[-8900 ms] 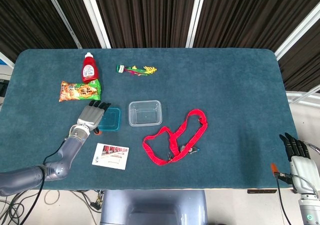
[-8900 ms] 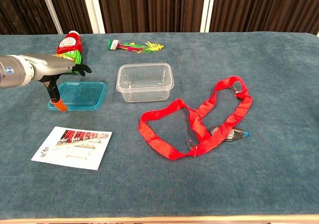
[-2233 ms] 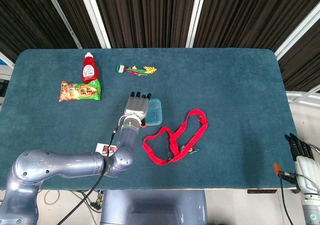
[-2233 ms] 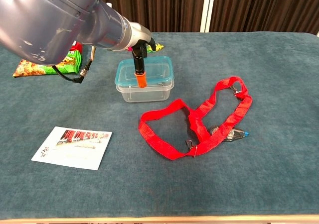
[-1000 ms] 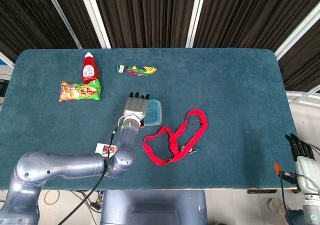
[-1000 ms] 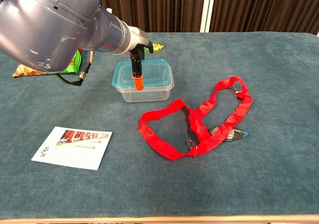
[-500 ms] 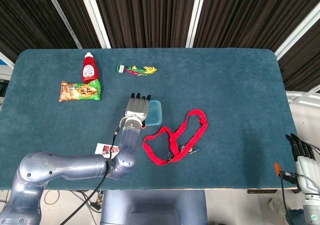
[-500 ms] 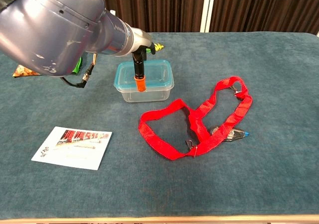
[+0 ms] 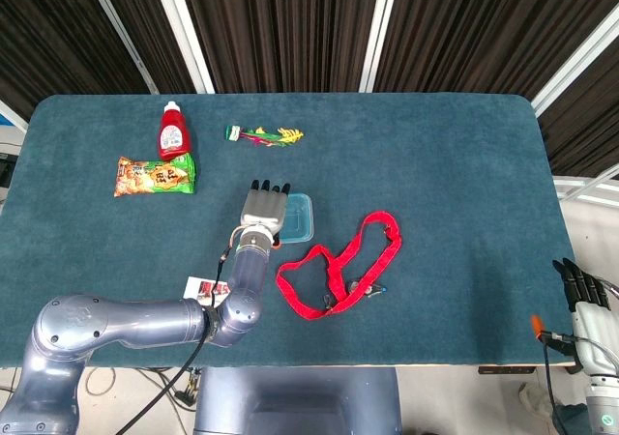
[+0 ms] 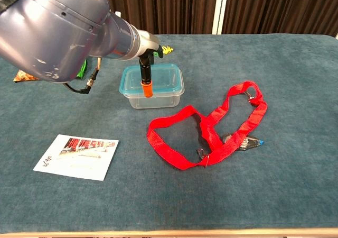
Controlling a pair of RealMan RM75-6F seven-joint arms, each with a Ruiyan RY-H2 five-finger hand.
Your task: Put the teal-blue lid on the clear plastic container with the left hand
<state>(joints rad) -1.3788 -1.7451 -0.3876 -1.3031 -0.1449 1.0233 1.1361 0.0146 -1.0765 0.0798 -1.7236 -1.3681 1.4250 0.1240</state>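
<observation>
The left hand (image 9: 262,210) lies flat, fingers extended, over the lid's (image 9: 298,218) left part, lid atop the container (image 10: 153,97), long axis left-right

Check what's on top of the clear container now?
The teal-blue lid lies on the clear plastic container. Above it is the left hand, which hides its left part from the head view; contact unclear.
</observation>
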